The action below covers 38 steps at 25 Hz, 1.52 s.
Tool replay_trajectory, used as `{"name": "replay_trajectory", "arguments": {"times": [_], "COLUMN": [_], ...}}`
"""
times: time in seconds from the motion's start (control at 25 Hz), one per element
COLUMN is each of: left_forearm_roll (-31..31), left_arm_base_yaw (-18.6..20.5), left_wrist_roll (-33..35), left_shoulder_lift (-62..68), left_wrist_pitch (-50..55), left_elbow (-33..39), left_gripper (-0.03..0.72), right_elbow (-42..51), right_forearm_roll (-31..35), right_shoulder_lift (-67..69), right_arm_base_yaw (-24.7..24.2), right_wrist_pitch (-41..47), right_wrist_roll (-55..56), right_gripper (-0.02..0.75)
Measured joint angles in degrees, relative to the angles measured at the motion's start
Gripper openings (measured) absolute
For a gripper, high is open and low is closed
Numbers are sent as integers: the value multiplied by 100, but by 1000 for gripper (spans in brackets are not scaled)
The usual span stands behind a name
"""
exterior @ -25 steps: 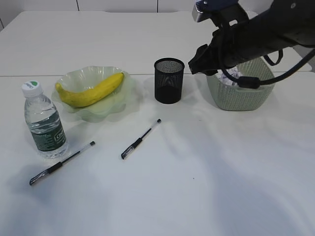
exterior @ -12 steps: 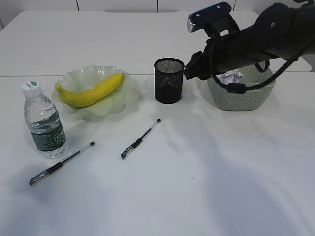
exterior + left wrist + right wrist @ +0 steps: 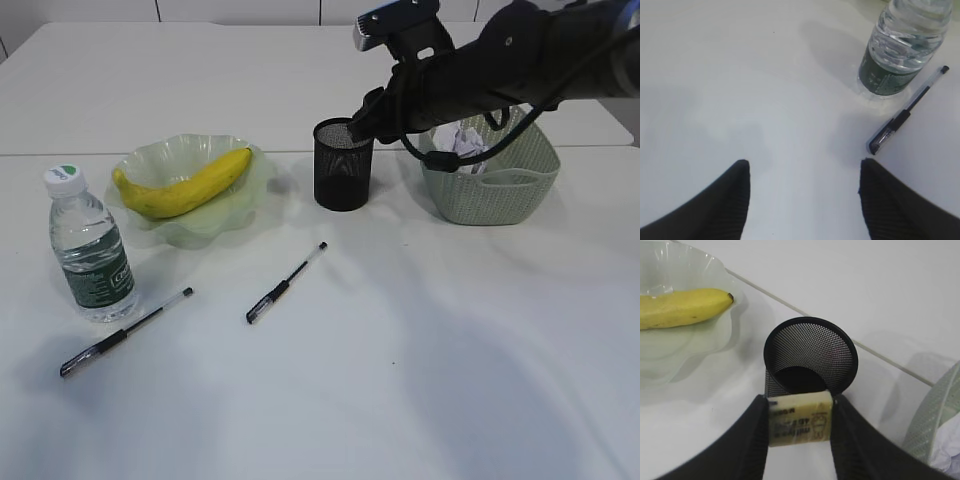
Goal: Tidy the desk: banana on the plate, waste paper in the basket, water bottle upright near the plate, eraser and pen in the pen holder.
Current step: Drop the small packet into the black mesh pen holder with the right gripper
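Tidying task, eraser step. The right gripper (image 3: 799,420) pinches the eraser (image 3: 800,418) by its 2 short ends, its long printed face toward the wrist camera, and holds it at the 6 o'clock rim of the holder (image 3: 811,357). In the exterior view this arm reaches across from 3 o'clock, its tip at the holder's (image 3: 343,164) mouth.

The eraser is a small, light, stiff block; its sides look grippy, so the end-to-end pinch should be secure. Judged from these views, it is not yet centred over the opening and could catch the rim if let go here.

The left gripper (image 3: 802,200) hangs over bare table with its jaws spread and nothing between them. The bottle (image 3: 905,47) stands at its 1 o'clock, with 1 pen (image 3: 907,111) just beside the base; whether they touch cannot be told.

2 pens lie flat on the table: pen A (image 3: 126,332) at the bottle's (image 3: 90,248) 5 o'clock, pen B (image 3: 287,283) at the holder's 7 o'clock. Both are thin, light, rigid and smooth, apt to roll; each is best taken across the barrel near the dark grip.

The banana (image 3: 183,185) lies on the plate (image 3: 236,220), the paper (image 3: 462,137) in the basket (image 3: 489,188).
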Motion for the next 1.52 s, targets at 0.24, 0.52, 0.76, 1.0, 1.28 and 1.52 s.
{"name": "replay_trajectory", "arguments": {"times": [0.24,0.52,0.76,1.0,1.28,1.52], "left_forearm_roll": [51,152,199,231,288,310], "left_arm_base_yaw": [0,0,0,0,0,0], "left_wrist_roll": [0,0,0,0,0,0], "left_shoulder_lift": [0,0,27,102,113,113], "left_wrist_pitch": [0,0,-10,-20,-28,-28], "left_elbow": [0,0,0,0,0,0], "left_gripper": [489,489,489,489,488,488], "right_elbow": [-457,-1080,-1535,-1838,-1886,-1886], "right_forearm_roll": [10,10,21,21,21,21], "right_shoulder_lift": [431,993,1398,1736,1840,1861], "right_arm_base_yaw": [36,36,36,36,36,36], "right_wrist_pitch": [0,0,0,0,-108,-131], "right_wrist_roll": [0,-3,-12,-219,-273,-273], "right_gripper": [278,278,278,277,277,277]}}
